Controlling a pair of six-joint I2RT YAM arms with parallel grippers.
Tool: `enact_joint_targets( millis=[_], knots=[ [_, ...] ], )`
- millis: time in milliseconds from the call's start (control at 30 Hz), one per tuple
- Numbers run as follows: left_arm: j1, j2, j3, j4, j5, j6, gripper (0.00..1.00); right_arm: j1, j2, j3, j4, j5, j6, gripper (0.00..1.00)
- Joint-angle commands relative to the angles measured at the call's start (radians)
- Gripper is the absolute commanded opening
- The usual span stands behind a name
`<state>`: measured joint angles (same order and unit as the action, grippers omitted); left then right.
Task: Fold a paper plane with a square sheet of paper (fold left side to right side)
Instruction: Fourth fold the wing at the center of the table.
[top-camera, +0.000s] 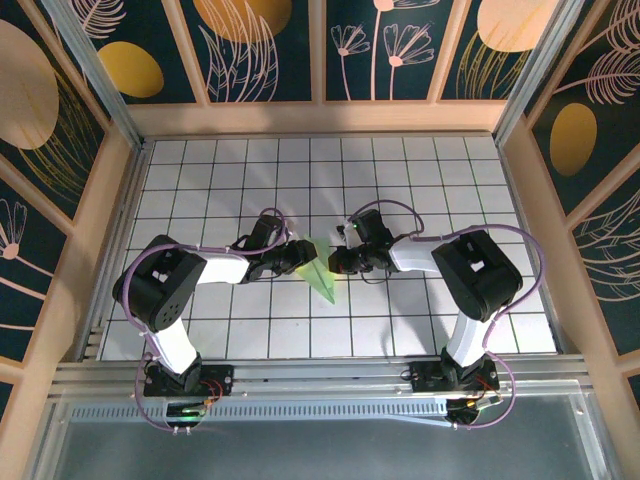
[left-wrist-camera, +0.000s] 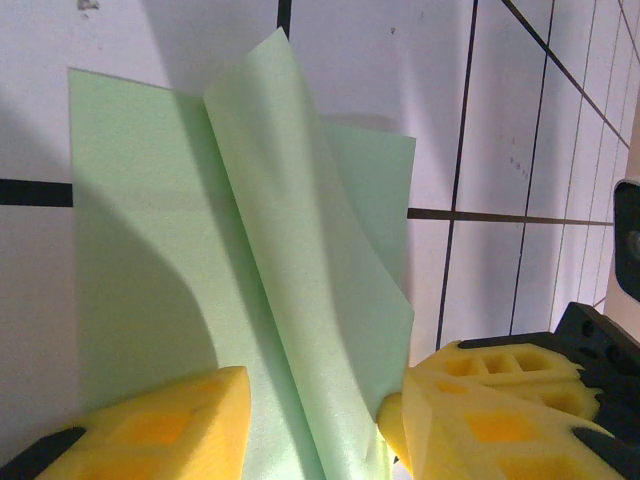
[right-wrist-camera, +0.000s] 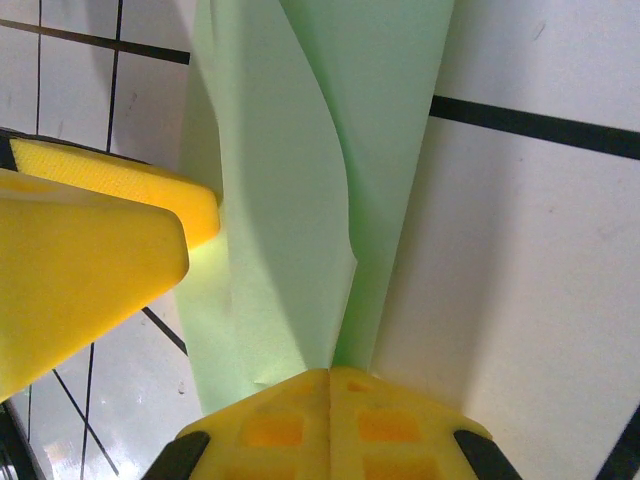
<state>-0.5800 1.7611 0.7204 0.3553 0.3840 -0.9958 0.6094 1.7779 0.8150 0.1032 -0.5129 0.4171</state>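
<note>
Though the sheet of paper (top-camera: 320, 270) lies as a creased wedge at the middle of the table (top-camera: 400, 320), we see one flap standing up. Jaws of the right gripper (right-wrist-camera: 330, 380) are pressed together on its edge; the left gripper (left-wrist-camera: 318, 400) has jaws spread around the flap.

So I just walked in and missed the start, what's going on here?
Two arms are folding a green paper. The right arm has its jaws shut on the creased paper. The left arm has open jaws straddling a raised flap.
</note>
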Motion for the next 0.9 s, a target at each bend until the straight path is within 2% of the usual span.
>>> enact_joint_targets(
  millis=[0, 467, 867],
  knots=[
    [0.001, 0.022, -0.010, -0.043, -0.041, 0.026, 0.45, 0.005, 0.014, 0.026, -0.023, 0.014, -0.025, 0.00],
    [0.000, 0.023, -0.010, -0.041, -0.043, 0.026, 0.45, 0.015, -0.034, -0.020, -0.025, 0.004, -0.014, 0.00],
    [0.000, 0.024, -0.012, -0.043, -0.044, 0.025, 0.45, 0.018, -0.016, -0.014, -0.020, 0.027, -0.014, 0.00]
  ],
)
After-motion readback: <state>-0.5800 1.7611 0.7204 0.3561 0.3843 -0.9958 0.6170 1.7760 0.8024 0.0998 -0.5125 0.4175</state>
